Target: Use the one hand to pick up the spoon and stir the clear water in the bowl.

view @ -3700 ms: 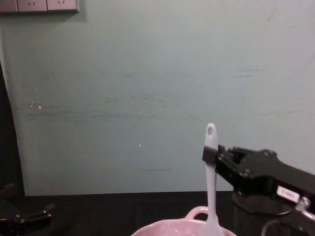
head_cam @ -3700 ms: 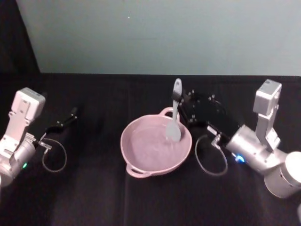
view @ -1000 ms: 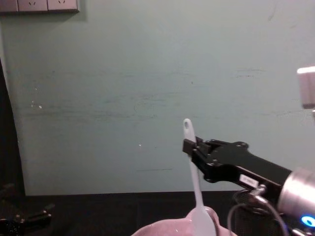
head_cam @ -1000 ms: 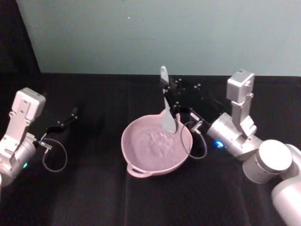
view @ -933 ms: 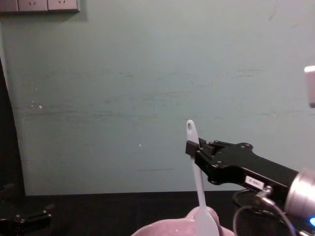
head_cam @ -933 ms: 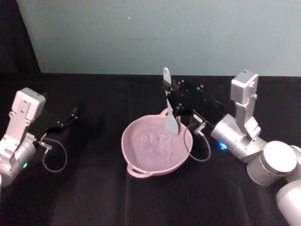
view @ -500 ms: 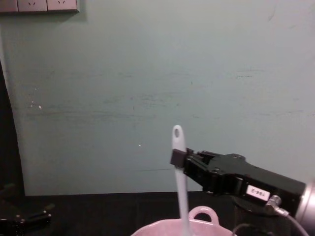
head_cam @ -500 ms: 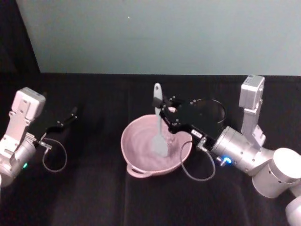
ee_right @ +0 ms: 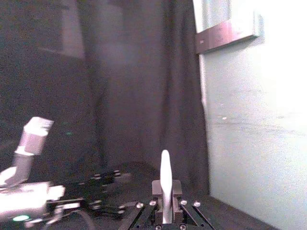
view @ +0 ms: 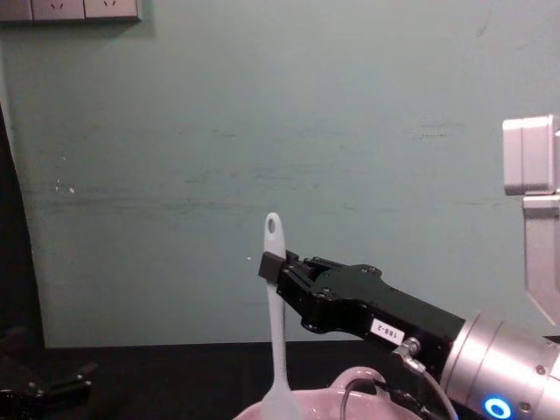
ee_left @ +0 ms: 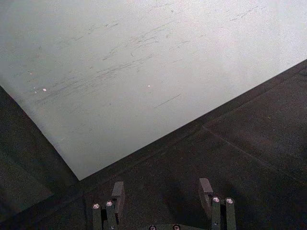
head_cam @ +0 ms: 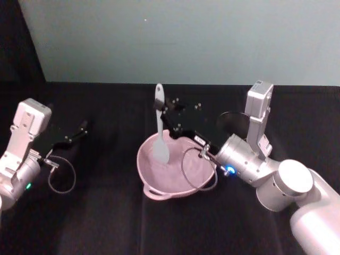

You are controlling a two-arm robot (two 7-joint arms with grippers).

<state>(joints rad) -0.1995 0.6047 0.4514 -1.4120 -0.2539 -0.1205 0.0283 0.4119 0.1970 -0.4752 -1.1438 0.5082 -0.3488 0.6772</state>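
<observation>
the black blocky right gripper (head_cam: 162, 112), on its silver arm with a blue light ring, is reaching in from the right over the pale pink glossy bowl (head_cam: 150, 187) at the middle of the black-clothed table (head_cam: 106, 223). its fingers are clamped tight on the upper handle of the slim white plastic spoon (head_cam: 159, 139), just below the oval hole at the tip. the spoon is standing nearly upright, with its broad scoop hanging down inside the bowl, close to the bowl's left wall. half a second ago the scoop was sitting nearer the bowl's middle, and a second ago it was over by the far right rim beside the loop handle, so the gripper is sweeping the spoon across the bowl toward the robot's left. that is reading as a stirring stroke well under way, with the pickup already done. the clear water itself is too faint to make out, so how deep the scoop is dipping is uncertain. the left gripper (ee_left: 160, 190) is resting parked, well apart at the table's left side, its fingers spread and holding nothing.
</observation>
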